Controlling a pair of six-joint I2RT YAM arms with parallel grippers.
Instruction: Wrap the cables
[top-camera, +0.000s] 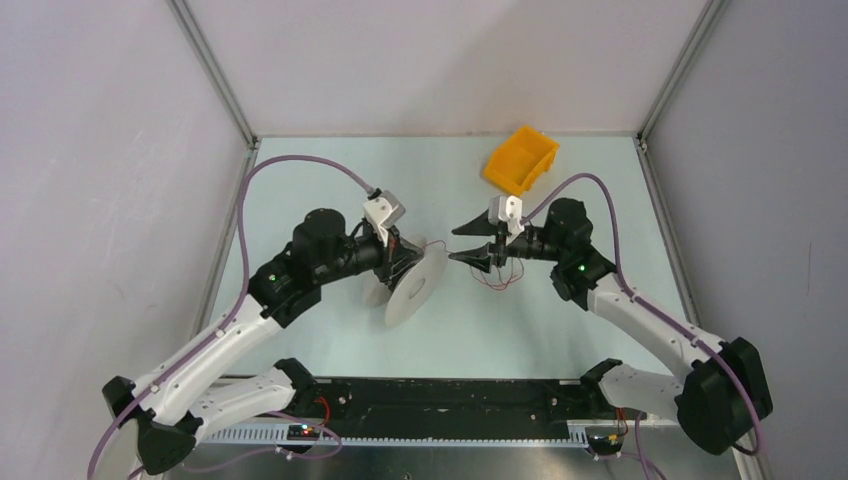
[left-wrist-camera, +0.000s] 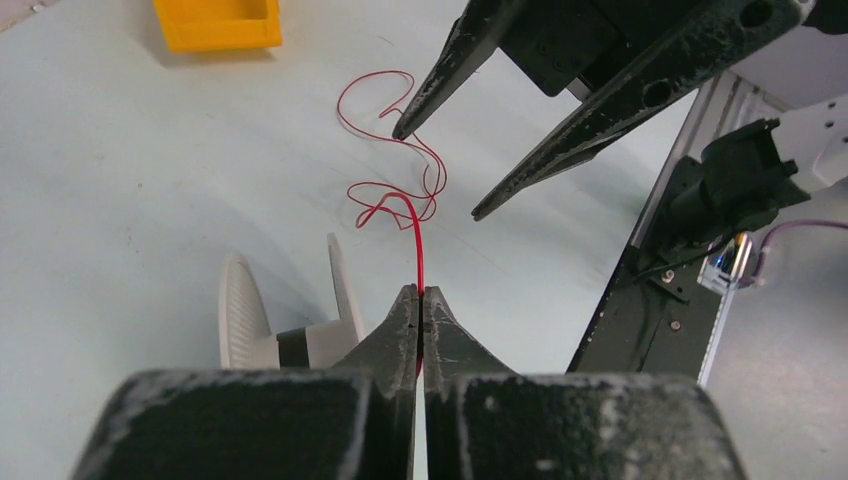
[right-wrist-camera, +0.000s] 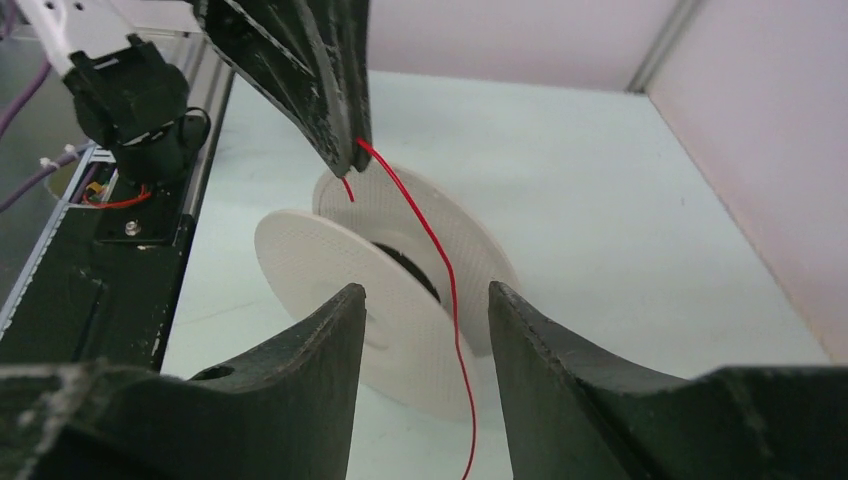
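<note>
The left gripper (left-wrist-camera: 420, 296) is clenched on a hair-thin red wire cable (left-wrist-camera: 417, 235), its two fingertips pressed together with the strand pinched between them. In the left wrist view the cable rises straight from that pinch toward the frame's centre. It then bends over into loose, tangled loops lying on the pale green table (left-wrist-camera: 120, 170), and the tangle's long axis trails toward the upper left. In the right wrist view the same strand leaves the pinch at upper centre and slants down to the bottom centre, passing in front of a white plastic spool with two round flanges (right-wrist-camera: 330, 262). A short red stub hangs just under the pinch.

The right gripper (right-wrist-camera: 425, 300) is released, jaws wide apart, holding nothing; the strand shows through the gap. In the top view it points left at the spool, the loops lying just below it. A yellow plastic bin (top-camera: 520, 158) sits upper right of centre.
</note>
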